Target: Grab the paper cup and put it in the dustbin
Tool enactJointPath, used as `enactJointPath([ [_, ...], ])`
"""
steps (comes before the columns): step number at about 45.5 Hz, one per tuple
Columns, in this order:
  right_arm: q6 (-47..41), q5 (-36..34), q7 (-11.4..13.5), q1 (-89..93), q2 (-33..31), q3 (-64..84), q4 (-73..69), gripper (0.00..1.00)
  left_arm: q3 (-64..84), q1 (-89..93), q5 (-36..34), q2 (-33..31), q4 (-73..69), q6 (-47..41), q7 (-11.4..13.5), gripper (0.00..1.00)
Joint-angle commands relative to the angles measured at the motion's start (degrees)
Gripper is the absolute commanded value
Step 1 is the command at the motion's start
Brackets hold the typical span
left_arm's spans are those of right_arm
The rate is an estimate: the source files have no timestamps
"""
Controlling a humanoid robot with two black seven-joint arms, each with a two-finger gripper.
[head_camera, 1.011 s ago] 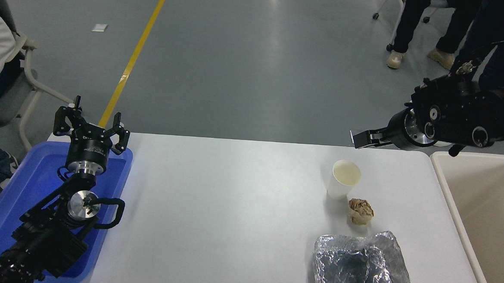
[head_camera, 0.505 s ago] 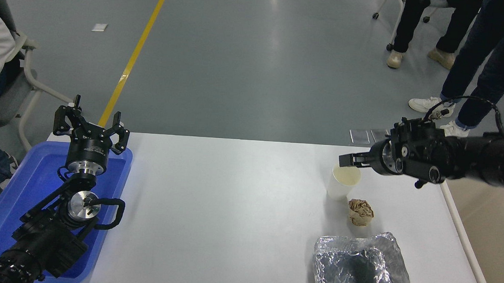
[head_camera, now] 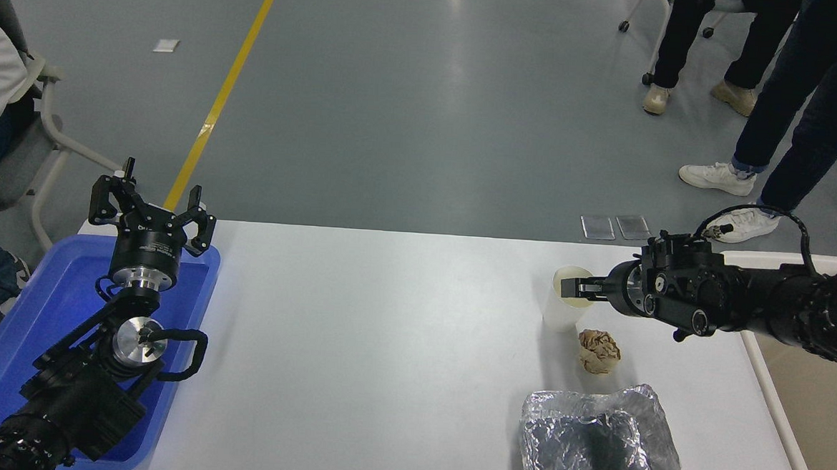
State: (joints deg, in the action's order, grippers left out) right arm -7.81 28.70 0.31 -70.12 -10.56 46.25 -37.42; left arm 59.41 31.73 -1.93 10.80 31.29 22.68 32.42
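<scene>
While legs stand beyond, the white table fronts grey floor.

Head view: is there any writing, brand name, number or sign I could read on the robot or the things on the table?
No text can be read.
Left tool: small pale print on its black collar, too small and blurred to read.
Paper cup: plain white, no print showing.
Dustbin, blue tray, foil tray, brown paper ball: no markings visible.
Right tool: no lettering visible.
</scene>
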Motion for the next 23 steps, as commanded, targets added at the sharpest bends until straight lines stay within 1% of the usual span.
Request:
enactJointPath([
  [1,0.1,0.0,0.0,1.3,0.2,-1.5,1.6,0.33,0.0,0.0,0.0,0.0,0.0,0.0,0.0,0.99],
  [4,0.1,0.0,0.0,1.2,0.2,-1.8,2.1,0.27,0.0,0.0,0.0,0.0,0.0,0.0,-0.1,0.99],
  [5,0.1,0.0,0.0,1.2,0.2,-1.8,2.2,0.22,0.0,0.0,0.0,0.0,0.0,0.0,0.0,0.99],
  [7,0.1,0.0,-0.1,1.1,0.2,-1.8,2.2,0.01,0.0,0.0,0.0,0.0,0.0,0.0,0.0,0.99],
  [8,0.2,0.0,-0.1,1.0,0.2,-1.8,2.3,0.0,0.0,0.0,0.0,0.0,0.0,0.0,0.0,0.99],
  [17,0.1,0.0,-0.1,0.2,0.3,-1.8,1.6,0.0,0.0,0.0,0.0,0.0,0.0,0.0,0.0,0.99],
  [23,-0.1,0.0,-0.1,-1.9,-0.3,-1.7,-1.3,0.0,0.0,0.0,0.0,0.0,0.0,0.0,-0.1,0.99],
])
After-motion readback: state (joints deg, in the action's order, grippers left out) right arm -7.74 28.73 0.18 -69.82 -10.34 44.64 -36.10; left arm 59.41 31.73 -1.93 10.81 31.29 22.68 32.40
